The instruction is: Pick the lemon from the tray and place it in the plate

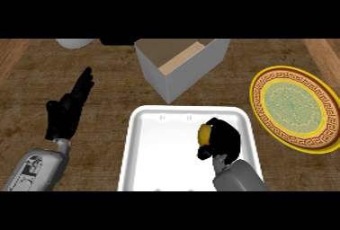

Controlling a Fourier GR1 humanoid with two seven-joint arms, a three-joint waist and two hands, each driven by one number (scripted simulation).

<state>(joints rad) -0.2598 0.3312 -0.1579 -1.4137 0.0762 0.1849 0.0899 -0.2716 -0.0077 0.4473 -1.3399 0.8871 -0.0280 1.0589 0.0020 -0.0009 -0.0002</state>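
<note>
We have our right hand (222, 143) curled over the small yellow lemon (205, 132) in the white rectangular tray (156, 148), fingers wrapped across its round, likely light, firm, slightly slippery middle, the ornate yellow plate (292, 107) waiting at two o'clock, and our left hand (66, 110) resting straight-fingered at nine.

Light is even and moderate. The white tray (143, 152) is brightest, nearly washed out left of the right hand (222, 141). The open box (179, 63) beyond that hand has one shaded grey wall.
</note>
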